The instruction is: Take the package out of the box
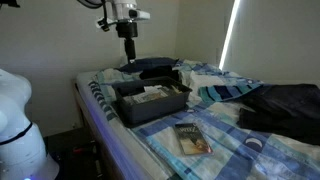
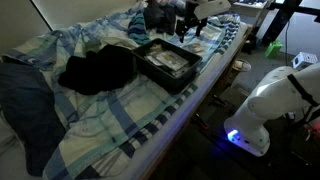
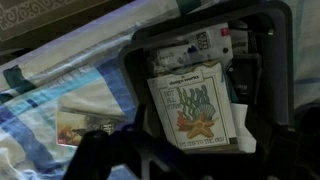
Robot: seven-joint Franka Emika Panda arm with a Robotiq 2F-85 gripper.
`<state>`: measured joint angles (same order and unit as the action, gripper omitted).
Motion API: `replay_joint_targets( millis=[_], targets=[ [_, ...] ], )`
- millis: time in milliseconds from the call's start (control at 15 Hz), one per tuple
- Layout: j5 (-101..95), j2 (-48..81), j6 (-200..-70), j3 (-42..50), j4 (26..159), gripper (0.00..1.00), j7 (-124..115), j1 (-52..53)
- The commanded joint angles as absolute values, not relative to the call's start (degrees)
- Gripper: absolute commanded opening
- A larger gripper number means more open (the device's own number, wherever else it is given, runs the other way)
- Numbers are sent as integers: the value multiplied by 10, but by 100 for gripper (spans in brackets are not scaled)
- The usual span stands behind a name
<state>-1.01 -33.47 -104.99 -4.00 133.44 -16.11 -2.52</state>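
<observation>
The box (image 1: 140, 110) is a shallow dark grey bin on the bed; it also shows in the other exterior view (image 2: 150, 70) and in the wrist view (image 3: 262, 60). The package (image 3: 195, 105), pale with a printed starfish picture, lies flat inside the box; it appears as a pale patch in both exterior views (image 1: 153, 93) (image 2: 168, 60). My gripper (image 1: 128, 57) hangs above the far end of the box, apart from it, and looks open and empty. It also shows in an exterior view (image 2: 186, 30) and as dark fingers at the bottom of the wrist view (image 3: 180, 165).
A darker brownish packet with a picture (image 1: 190, 138) lies on the blue checked blanket outside the box, also in the wrist view (image 3: 80, 125). More white packets (image 3: 195, 48) lie in the box. Dark cloth bundles (image 2: 95, 70) (image 1: 285, 105) lie beside it. The bed edge (image 2: 205, 95) is close.
</observation>
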Motion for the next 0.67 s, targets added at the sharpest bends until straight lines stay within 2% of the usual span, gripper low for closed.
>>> replay_joint_targets(
  millis=[0,600],
  targets=[
    [-10,-334,-1049,-40,1333,100,-161,-26],
    [-38,-329,-1050,-74,1320,100,-166,-14]
  ],
)
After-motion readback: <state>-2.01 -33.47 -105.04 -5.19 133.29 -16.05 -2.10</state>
